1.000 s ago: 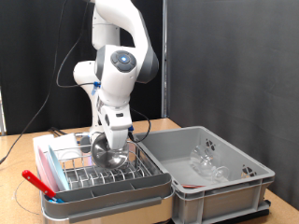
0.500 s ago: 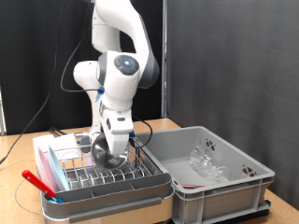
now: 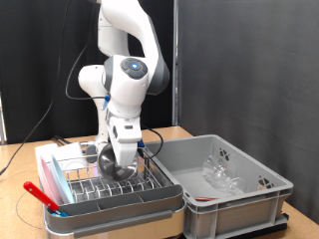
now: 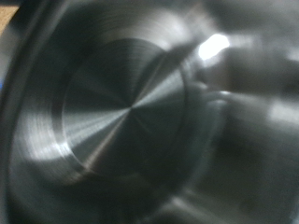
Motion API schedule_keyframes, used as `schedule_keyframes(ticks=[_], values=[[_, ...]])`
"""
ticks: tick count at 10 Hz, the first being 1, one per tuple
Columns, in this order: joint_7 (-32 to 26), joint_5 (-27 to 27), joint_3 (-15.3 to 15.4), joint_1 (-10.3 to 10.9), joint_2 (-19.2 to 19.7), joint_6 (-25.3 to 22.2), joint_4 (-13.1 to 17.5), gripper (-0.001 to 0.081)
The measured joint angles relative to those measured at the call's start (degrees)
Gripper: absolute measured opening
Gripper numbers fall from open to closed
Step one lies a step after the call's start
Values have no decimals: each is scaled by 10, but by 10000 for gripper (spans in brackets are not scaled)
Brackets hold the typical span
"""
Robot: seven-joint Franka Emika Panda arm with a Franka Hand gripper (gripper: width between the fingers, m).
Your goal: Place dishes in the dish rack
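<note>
The dish rack [image 3: 92, 191], silver wire in a grey tray base, stands at the exterior view's lower left. My gripper [image 3: 117, 159] reaches down into the middle of it, open at a small shiny steel bowl [image 3: 111, 168] that is tilted among the prongs. In the wrist view the steel bowl [image 4: 131, 112] fills the whole picture, blurred and very close, and the fingers cannot be made out. Clear glass pieces [image 3: 221, 174] lie inside the grey bin on the right.
A large grey plastic bin [image 3: 249, 199] sits right beside the rack on the exterior view's right. A red utensil [image 3: 42, 194] lies along the rack's left front corner. Black curtains stand behind the table, with cables at the left.
The gripper has dropped slightly lower into the rack by the steel bowl, and the wrist has turned a little. The bowl shows less above the wires than before.
</note>
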Motion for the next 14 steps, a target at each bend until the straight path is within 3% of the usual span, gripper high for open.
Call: schedule_keyframes(ticks=[4, 8, 11, 14], values=[[2, 9, -2, -2, 2, -2, 28, 805], [28, -10, -7, -15, 41, -15, 76, 805], [-7, 9, -8, -19, 71, -78, 119, 805], [-81, 42, -4, -16, 68, -160, 138, 805]])
